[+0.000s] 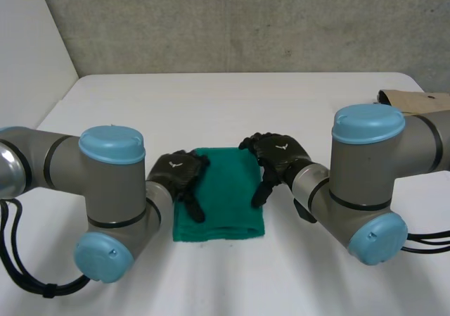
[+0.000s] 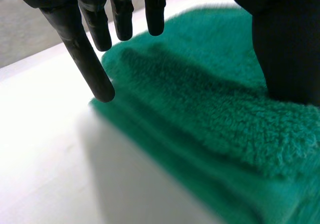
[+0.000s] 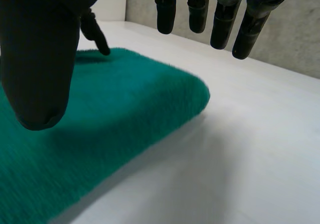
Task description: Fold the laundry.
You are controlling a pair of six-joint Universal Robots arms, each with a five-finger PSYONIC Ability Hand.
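A green towel (image 1: 221,193) lies folded into a thick rectangle on the white table (image 1: 225,105), between my two arms. My left hand (image 1: 180,175) rests over the towel's left edge, fingers straight and spread. In the left wrist view its fingers (image 2: 82,49) hang above the towel (image 2: 210,119) and its thumb stands over the cloth, holding nothing. My right hand (image 1: 275,155) hovers at the towel's right edge, open. In the right wrist view its fingertips (image 3: 220,24) hang free beyond the towel (image 3: 115,109) and the thumb sits above the cloth.
A folded tan cloth (image 1: 415,101) lies at the table's far right edge. A grey concrete wall (image 1: 246,20) rises behind the table.
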